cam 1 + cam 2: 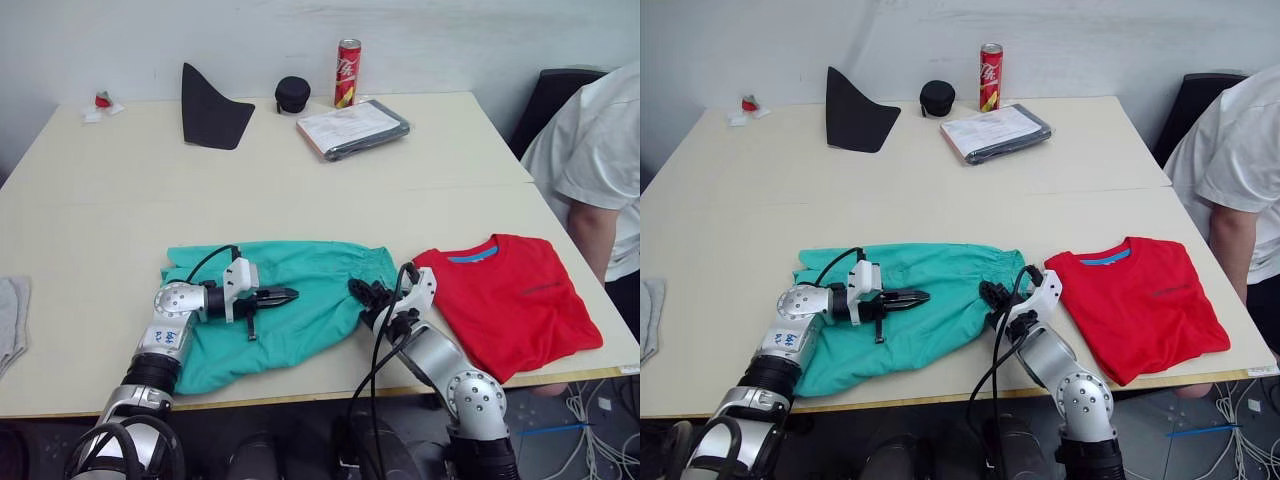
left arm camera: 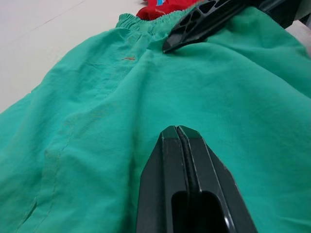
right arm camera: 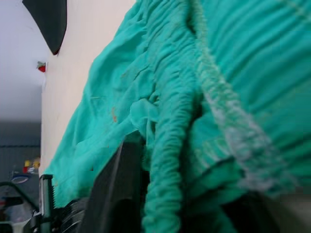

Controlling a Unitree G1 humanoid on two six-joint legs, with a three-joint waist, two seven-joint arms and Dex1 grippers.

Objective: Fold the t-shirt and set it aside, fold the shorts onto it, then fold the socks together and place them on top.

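Observation:
The teal-green shorts (image 1: 290,305) lie spread flat near the table's front edge, waistband toward the right. My left gripper (image 1: 285,296) hovers low over their middle, shut, with no cloth between its fingertips (image 2: 181,136). My right gripper (image 1: 365,293) is at the gathered waistband (image 3: 180,126) and is closing on it, with folds of it bunched between the fingers. The red t-shirt (image 1: 510,295) lies folded at the front right, blue neck band showing. A light grey sock (image 1: 10,320) rests at the far left edge.
At the back stand a black pointed fabric piece (image 1: 210,110), a black round object (image 1: 293,94), a red can (image 1: 347,73) and a wrapped booklet (image 1: 352,129). A person in a white shirt (image 1: 600,160) is at the right edge.

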